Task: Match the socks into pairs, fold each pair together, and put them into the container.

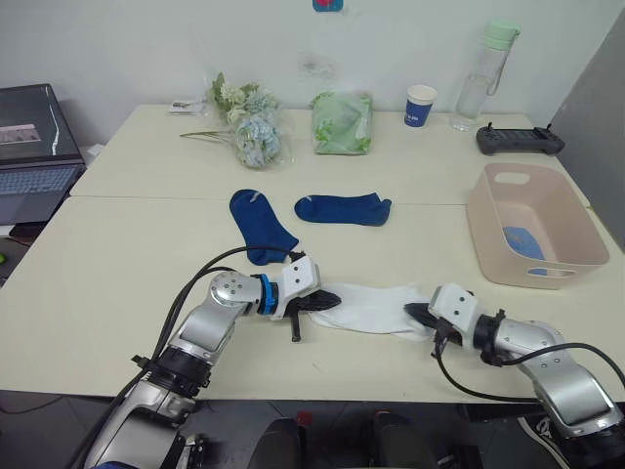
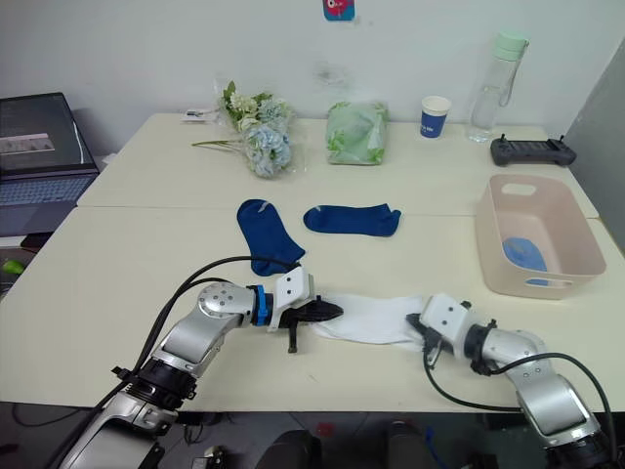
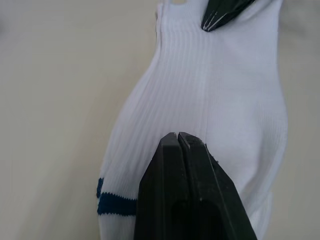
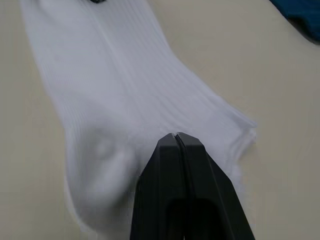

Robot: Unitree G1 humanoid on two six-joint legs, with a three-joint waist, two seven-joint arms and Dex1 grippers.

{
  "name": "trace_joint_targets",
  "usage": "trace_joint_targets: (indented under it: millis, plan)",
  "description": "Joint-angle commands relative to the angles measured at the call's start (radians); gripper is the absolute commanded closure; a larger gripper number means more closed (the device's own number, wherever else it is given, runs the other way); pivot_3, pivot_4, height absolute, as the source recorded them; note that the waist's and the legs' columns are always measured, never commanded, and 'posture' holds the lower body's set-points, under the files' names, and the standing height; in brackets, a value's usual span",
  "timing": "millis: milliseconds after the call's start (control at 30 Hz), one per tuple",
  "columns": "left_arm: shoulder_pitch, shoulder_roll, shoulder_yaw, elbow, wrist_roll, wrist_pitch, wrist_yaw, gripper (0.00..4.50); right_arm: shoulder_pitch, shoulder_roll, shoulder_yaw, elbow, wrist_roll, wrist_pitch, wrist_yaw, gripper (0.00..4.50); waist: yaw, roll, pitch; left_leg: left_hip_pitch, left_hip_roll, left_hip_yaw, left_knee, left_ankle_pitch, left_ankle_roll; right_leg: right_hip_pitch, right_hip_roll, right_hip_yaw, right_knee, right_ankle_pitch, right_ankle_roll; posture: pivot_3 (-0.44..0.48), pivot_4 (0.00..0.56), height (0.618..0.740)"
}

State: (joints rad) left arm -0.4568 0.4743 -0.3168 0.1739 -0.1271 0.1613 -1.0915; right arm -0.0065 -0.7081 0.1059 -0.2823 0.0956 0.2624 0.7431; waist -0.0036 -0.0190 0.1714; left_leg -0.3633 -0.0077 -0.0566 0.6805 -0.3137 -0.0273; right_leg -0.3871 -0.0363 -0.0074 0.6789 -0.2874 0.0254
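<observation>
White socks [image 1: 376,306] lay stretched flat near the front edge of the desk [image 1: 127,254], between both arms. Left gripper [image 1: 327,300] was clenched w/ fingers pressed together at one end of the white fabric; right gripper [image 1: 418,315] likewise clenched at the other end. Whether either actually pinched the fabric can't be told. Two navy socks [image 1: 262,227] sat farther back, centre, apart from each other. Pink container [image 1: 535,227] stood at robot's right w/ a light blue sock [image 1: 524,241] inside.
</observation>
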Motion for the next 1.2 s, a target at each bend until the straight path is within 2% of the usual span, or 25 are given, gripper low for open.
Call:
trace_joint_targets:
  millis: [33, 167, 267, 467, 667, 833, 967, 1067, 1167, 1200]
  plan:
    - [-0.014, -0.014, 0.024, 0.001, -0.026, -0.001, -0.012, 4.49, 0.014, -0.007, -0.049, -0.02, 0.033, 0.004, 0.015, 4.5, 0.0, 0.0, 0.0, 0.0, 0.0, 0.0, 0.0, 0.0, 0.0, 0.0, 0.0, 0.0, 0.0, 0.0, 0.0, 0.0, 0.15, 0.74]
    - [-0.02, -0.021, 0.051, -0.043, -0.083, 0.049, -0.036, 4.49, -0.004, 0.034, -0.078, -0.096, 0.132, 0.027, 0.037, 4.5, -0.002, 0.0, 0.0, 0.0, 0.0, 0.0, 0.0, 0.0, 0.0, 0.0, 0.0, 0.0, 0.0, 0.0, 0.0, 0.0, 0.15, 0.74]
    - [-0.014, 0.011, 0.082, -0.105, -0.14, 0.104, -0.071, 4.49, -0.027, 0.056, -0.058, -0.154, 0.166, 0.07, 0.041, 4.5, -0.006, 0.0, 0.0, 0.0, 0.002, -0.001, 0.0, 0.0, 0.0, -0.001, 0.0, 0.0, 0.0, 0.0, 0.0, 0.0, 0.15, 0.74]
    - [0.03, 0.128, 0.065, -0.16, -0.119, 0.099, -0.132, 4.49, 0.001, 0.039, 0.035, -0.162, 0.096, 0.086, 0.052, 4.5, -0.005, 0.0, 0.0, 0.0, 0.001, -0.001, -0.001, 0.0, 0.0, -0.001, 0.0, 0.0, 0.0, 0.0, 0.0, 0.0, 0.15, 0.74]
    - [0.059, 0.141, 0.052, -0.126, -0.068, 0.046, -0.101, 4.49, 0.038, -0.006, 0.048, -0.122, 0.044, 0.05, 0.068, 4.5, -0.002, 0.0, 0.0, -0.001, 0.0, 0.0, 0.0, 0.0, 0.0, -0.001, 0.0, 0.0, -0.001, 0.0, 0.0, 0.0, 0.15, 0.74]
    - [0.065, 0.137, 0.034, -0.085, -0.015, 0.013, -0.08, 4.49, 0.052, -0.031, 0.016, -0.094, 0.047, 0.022, 0.087, 4.5, -0.001, 0.0, 0.0, 0.0, 0.001, -0.001, -0.001, 0.0, 0.0, -0.001, 0.0, 0.0, 0.0, 0.0, 0.0, 0.0, 0.15, 0.74]
    - [0.072, 0.151, 0.057, -0.105, -0.045, 0.034, -0.109, 4.49, 0.077, -0.054, -0.026, -0.095, 0.074, 0.009, 0.11, 4.5, -0.001, 0.0, 0.0, 0.0, 0.0, 0.0, 0.0, 0.0, 0.0, 0.0, 0.0, 0.0, -0.001, 0.0, 0.0, 0.0, 0.15, 0.74]
    - [0.066, 0.154, 0.079, -0.129, -0.074, 0.06, -0.112, 4.49, 0.085, -0.044, -0.085, -0.144, 0.152, 0.054, 0.12, 4.5, -0.001, 0.0, 0.0, 0.0, 0.001, -0.001, 0.0, 0.0, 0.0, 0.0, 0.0, 0.0, 0.0, 0.0, 0.0, 0.0, 0.15, 0.74]
    - [0.065, 0.15, 0.1, -0.166, -0.108, 0.08, -0.107, 4.49, 0.068, -0.027, -0.162, -0.217, 0.284, 0.188, 0.098, 4.5, -0.002, 0.0, 0.0, 0.0, 0.001, -0.001, 0.0, 0.0, 0.0, -0.001, 0.0, 0.0, 0.0, 0.0, 0.0, 0.0, 0.15, 0.74]
    - [0.07, 0.151, 0.108, -0.188, -0.124, 0.093, -0.107, 4.5, 0.064, -0.024, -0.188, -0.233, 0.32, 0.233, 0.086, 4.21, -0.002, 0.0, 0.0, 0.0, 0.002, -0.001, 0.0, 0.0, 0.0, -0.001, 0.0, 0.0, 0.0, 0.0, 0.0, 0.0, 0.15, 0.74]
